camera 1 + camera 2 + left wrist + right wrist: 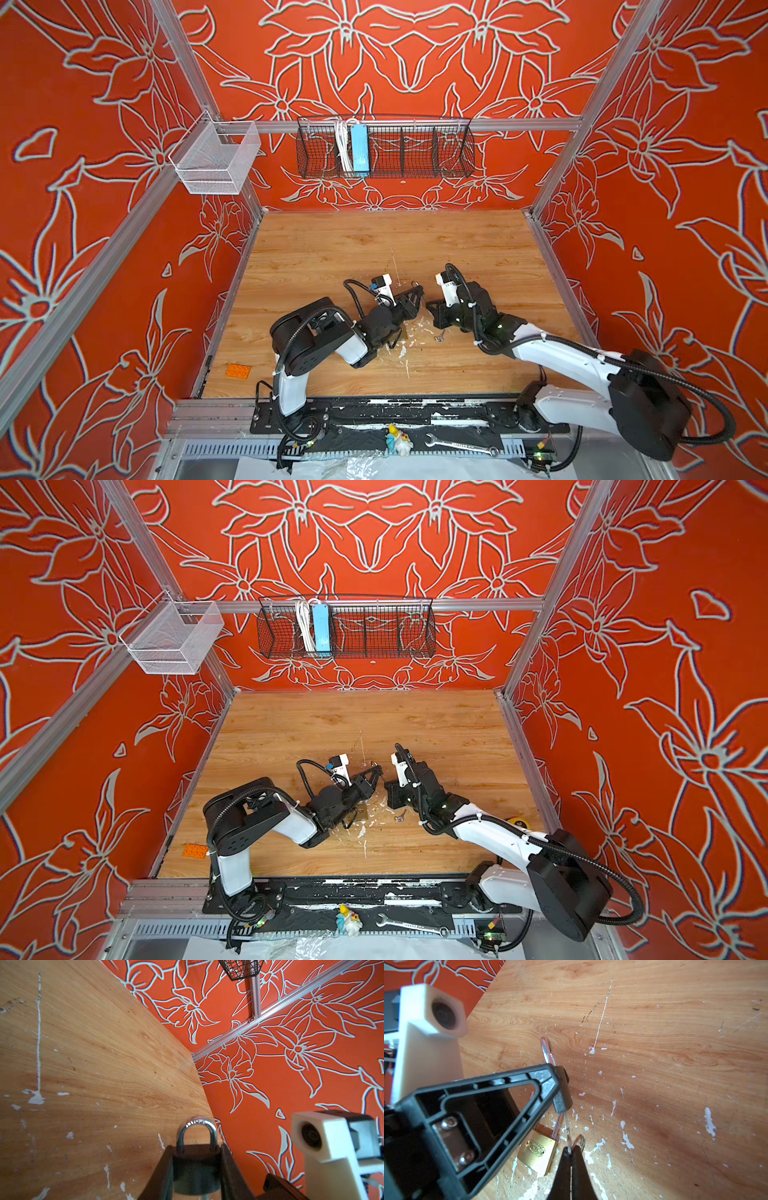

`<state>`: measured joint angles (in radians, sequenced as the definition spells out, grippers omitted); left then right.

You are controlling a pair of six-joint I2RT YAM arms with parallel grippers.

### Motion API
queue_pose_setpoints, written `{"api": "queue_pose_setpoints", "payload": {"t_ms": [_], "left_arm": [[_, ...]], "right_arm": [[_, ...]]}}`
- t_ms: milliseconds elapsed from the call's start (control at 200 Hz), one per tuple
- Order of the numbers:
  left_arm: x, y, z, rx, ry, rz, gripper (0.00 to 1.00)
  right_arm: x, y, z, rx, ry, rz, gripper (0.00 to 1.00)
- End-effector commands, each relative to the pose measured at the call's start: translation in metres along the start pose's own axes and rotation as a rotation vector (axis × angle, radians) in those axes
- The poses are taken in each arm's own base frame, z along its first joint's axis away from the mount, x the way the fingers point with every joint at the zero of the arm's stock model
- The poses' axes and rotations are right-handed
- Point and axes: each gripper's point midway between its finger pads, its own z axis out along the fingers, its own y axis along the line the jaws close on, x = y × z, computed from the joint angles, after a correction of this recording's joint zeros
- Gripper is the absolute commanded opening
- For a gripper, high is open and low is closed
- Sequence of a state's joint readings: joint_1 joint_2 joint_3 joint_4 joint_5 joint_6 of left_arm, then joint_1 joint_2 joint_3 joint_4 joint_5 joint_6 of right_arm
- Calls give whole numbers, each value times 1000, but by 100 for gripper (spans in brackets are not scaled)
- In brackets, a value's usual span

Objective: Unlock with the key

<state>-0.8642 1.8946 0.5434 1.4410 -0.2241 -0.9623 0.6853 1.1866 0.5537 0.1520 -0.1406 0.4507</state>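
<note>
The left pincer point(196, 1148) is clamped on a small dark-bodied padlock point(196, 1167). The body sits between its two fingers, and the curved silver steel shackle point(196, 1122) sticks out beyond the tips. The right pincer point(571, 1150) is closed tight on a thin silver metal key point(566, 1130), whose ring point(580, 1139) shows just beside its tips. From the right pincer the padlock lies straight ahead, close off the tips. The key's blade runs forward from them to the underside of the padlock body, and blade and padlock look nearly in line, with the shackle pointing away. Whether the blade is seated in the keyway or only touching its mouth I cannot tell, as the left pincer's black finger point(546, 1084) covers that spot. In both top views the two pincers meet almost tip to tip above the scuffed wooden counter point(332, 257). By my judgement the right arm is the nearer and makes the next move, a push along that shared axis and then a twist, while the left arm only braces. A second, brass padlock point(537, 1152) lies flat on the counter under the left pincer, ungripped.
</note>
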Motion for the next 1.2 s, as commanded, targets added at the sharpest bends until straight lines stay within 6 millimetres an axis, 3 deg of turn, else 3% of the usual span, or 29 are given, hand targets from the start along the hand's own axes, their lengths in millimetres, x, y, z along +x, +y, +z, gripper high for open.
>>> {"api": "queue_pose_setpoints", "payload": {"t_ms": [0, 275, 435, 641, 826, 1121, 1196], "left_arm": [[68, 4, -12, 19, 237, 37, 0], [71, -1, -12, 36, 232, 31, 0], [83, -4, -11, 42, 249, 92, 0], [95, -19, -12, 100, 297, 103, 0], [105, -37, -13, 182, 368, 80, 0], [61, -28, -23, 105, 224, 101, 0], [59, -19, -21, 75, 237, 78, 0]], "right_arm": [[-92, 65, -35, -243, -331, -37, 0], [-83, 76, -17, -309, -310, -10, 0], [-89, 79, -22, -302, -322, -29, 0], [-96, 62, -35, -201, -374, -51, 0], [-95, 68, -33, -232, -364, -67, 0], [-82, 68, -20, -261, -328, -72, 0], [-82, 70, -21, -272, -336, -80, 0]]}}
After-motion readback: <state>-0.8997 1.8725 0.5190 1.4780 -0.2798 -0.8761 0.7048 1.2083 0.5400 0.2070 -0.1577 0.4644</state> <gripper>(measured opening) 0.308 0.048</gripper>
